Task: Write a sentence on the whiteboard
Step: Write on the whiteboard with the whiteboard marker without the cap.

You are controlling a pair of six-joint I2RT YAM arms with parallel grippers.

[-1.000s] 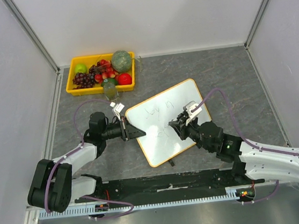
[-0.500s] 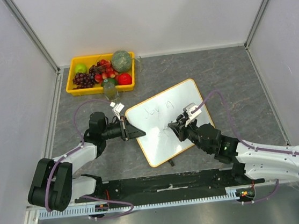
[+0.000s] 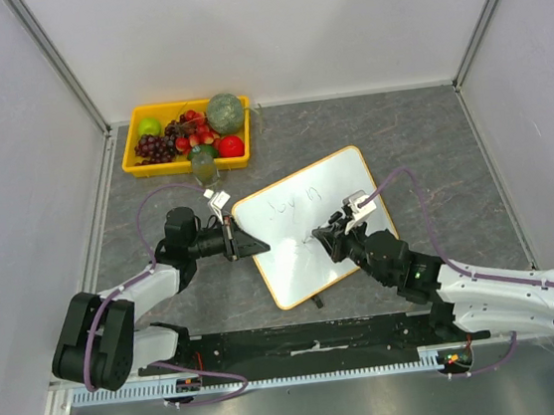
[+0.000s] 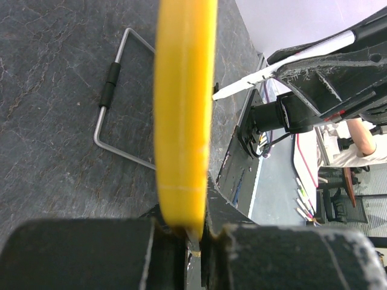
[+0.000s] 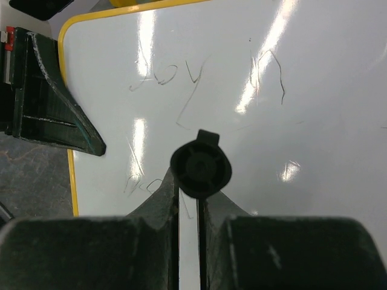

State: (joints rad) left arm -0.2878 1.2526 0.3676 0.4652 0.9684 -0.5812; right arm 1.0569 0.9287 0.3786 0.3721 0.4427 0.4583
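One whiteboard (image 3: 314,228) lies at an angle on the grey bench (image 3: 430,140), about midway between the two arms, and a bent wire stand (image 4: 112,115) shows beneath it in the left wrist view. The left gripper (image 3: 246,243) has its jaws closed on the board's orange-yellow frame at the left edge. The right gripper (image 3: 335,236) is over the board's lower middle, its jaws closed tight on a single marker (image 5: 201,164) pointed down at the white surface. The sentence (image 5: 195,90) so far reads "Joy in" on one line; a few faint strokes of a second line sit below and left of it, partly hidden by the marker and jaws and too thin to read. One yellow tray (image 3: 137,166) stands at the far left corner, well apart from the board, holding a green apple, a bunch of dark grapes, small red fruits, one round green melon-like fruit and one red round fruit.
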